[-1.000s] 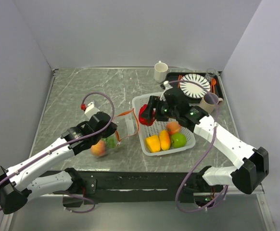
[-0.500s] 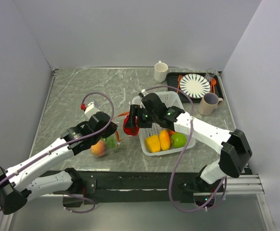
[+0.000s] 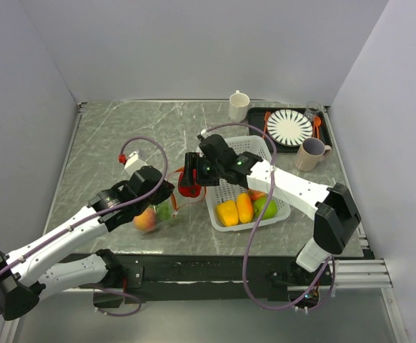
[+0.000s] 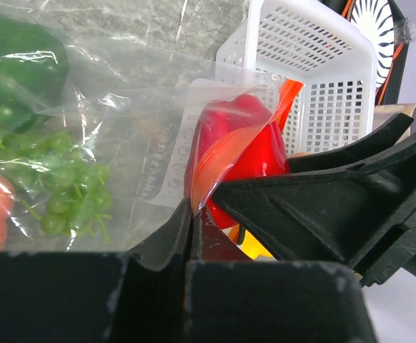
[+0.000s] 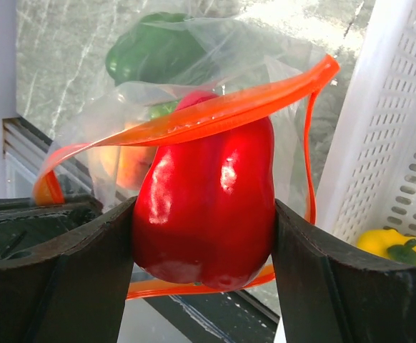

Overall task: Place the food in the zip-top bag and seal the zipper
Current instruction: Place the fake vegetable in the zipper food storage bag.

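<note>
My right gripper (image 5: 204, 243) is shut on a glossy red pepper (image 5: 204, 207), one piece of the food. It holds the pepper at the open mouth of the zip-top bag (image 4: 122, 143), with the orange zipper (image 5: 215, 114) looping over and under it. My left gripper (image 4: 191, 221) is shut on the bag's mouth edge, holding it up. Inside the bag lie a green pepper (image 5: 151, 53), green grapes (image 4: 65, 193) and a peach (image 3: 146, 220). In the top view the red pepper (image 3: 188, 183) hangs between the bag and the white basket (image 3: 272, 153).
The basket holds a yellow pepper (image 3: 227, 212), an orange piece (image 3: 244, 207) and a green apple (image 3: 269, 207). At the back right stand a white mug (image 3: 239, 106), a striped plate (image 3: 289, 127) on a dark tray and a beige cup (image 3: 312, 153).
My right arm has carried the red pepper leftward from above the basket to the bag's mouth. The left arm and the bag have stayed in place.
</note>
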